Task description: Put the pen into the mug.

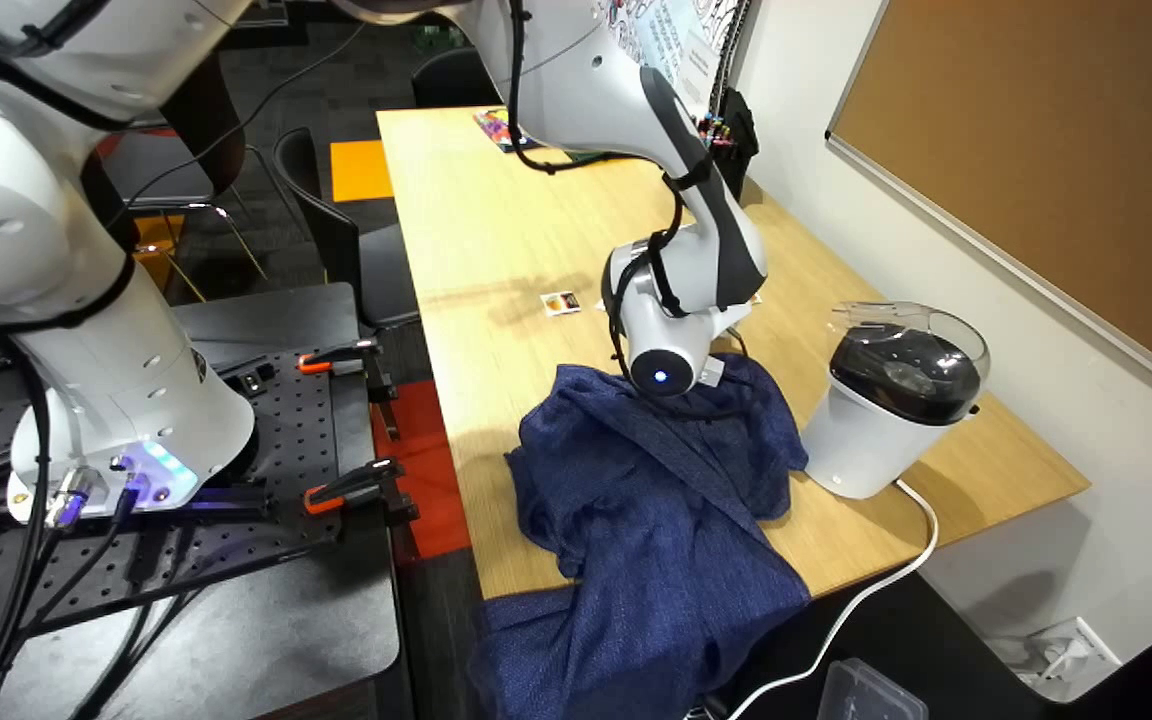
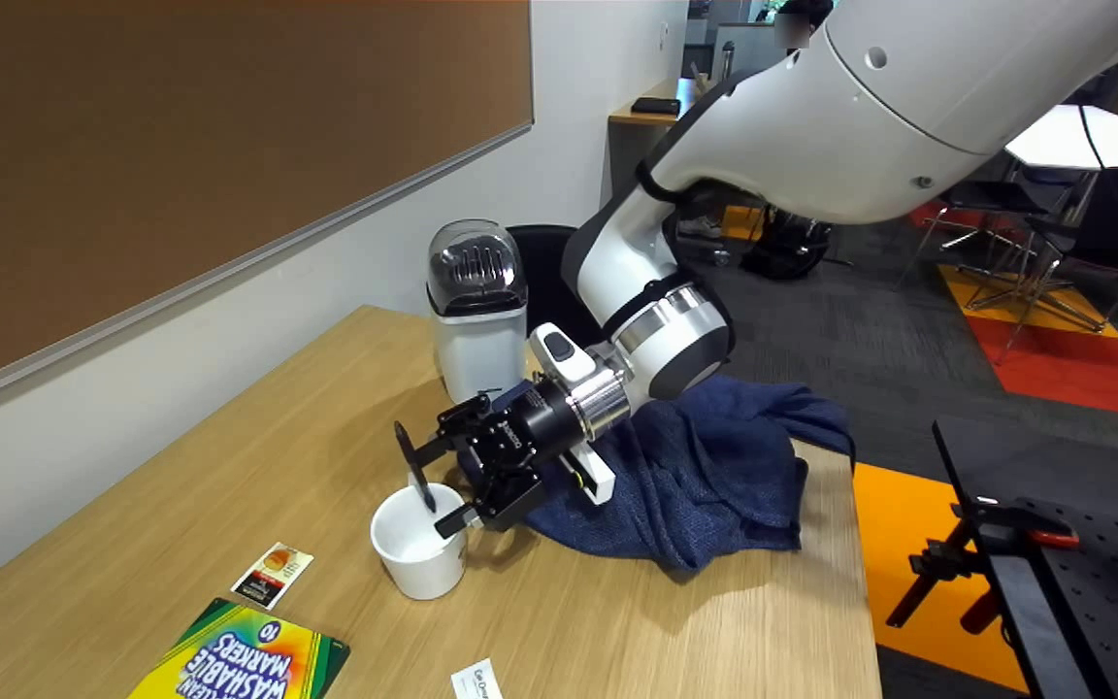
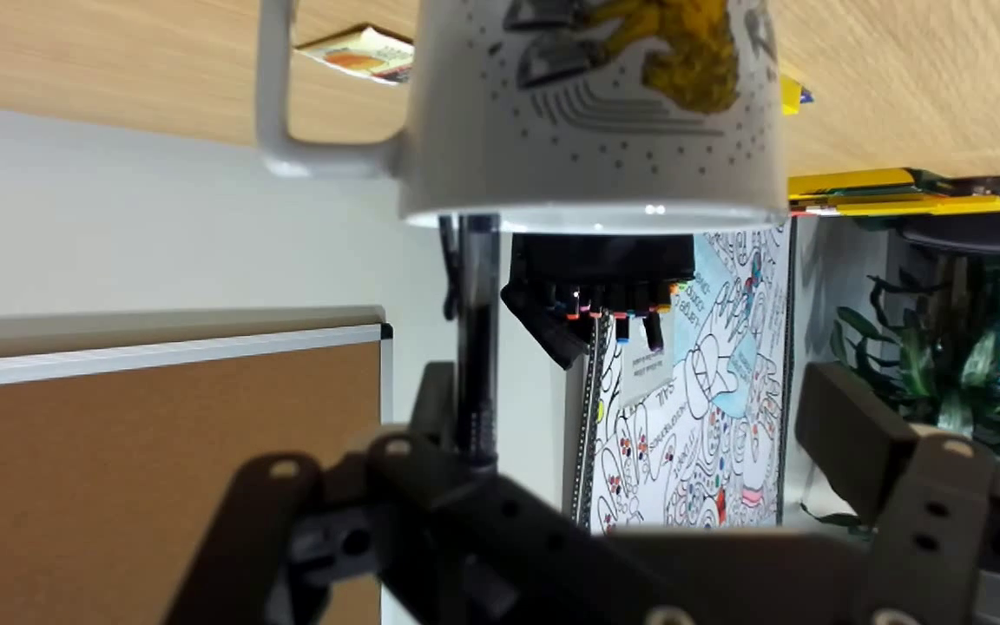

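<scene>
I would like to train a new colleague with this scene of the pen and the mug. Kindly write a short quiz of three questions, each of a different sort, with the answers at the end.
1. True or false: the gripper stands open.

2. Which of these hangs over the edge of the table?
A) the brown wall board
B) the small picture cards
C) the blue cloth

3. Fill the gap: the lower end of the pen is ____ the mug.

Key: 1. True. 2. C. 3. inside.
</scene>
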Controlling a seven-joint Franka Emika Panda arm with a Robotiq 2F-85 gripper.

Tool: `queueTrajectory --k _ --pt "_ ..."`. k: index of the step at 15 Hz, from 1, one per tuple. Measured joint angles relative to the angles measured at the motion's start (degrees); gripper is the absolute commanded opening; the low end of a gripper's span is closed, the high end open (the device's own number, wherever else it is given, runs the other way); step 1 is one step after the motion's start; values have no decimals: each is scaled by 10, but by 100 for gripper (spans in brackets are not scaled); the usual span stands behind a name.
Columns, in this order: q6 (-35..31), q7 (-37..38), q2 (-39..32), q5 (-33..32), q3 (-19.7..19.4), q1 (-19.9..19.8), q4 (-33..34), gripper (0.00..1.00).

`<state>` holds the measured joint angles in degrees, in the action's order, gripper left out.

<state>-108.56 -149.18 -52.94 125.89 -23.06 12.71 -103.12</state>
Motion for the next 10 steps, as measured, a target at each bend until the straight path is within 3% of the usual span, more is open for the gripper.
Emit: queueTrajectory --k 7,10 --pt "0 0 -14 14 -3 0 1 100" --pt "1 0 -13 21 -28 26 5 100"
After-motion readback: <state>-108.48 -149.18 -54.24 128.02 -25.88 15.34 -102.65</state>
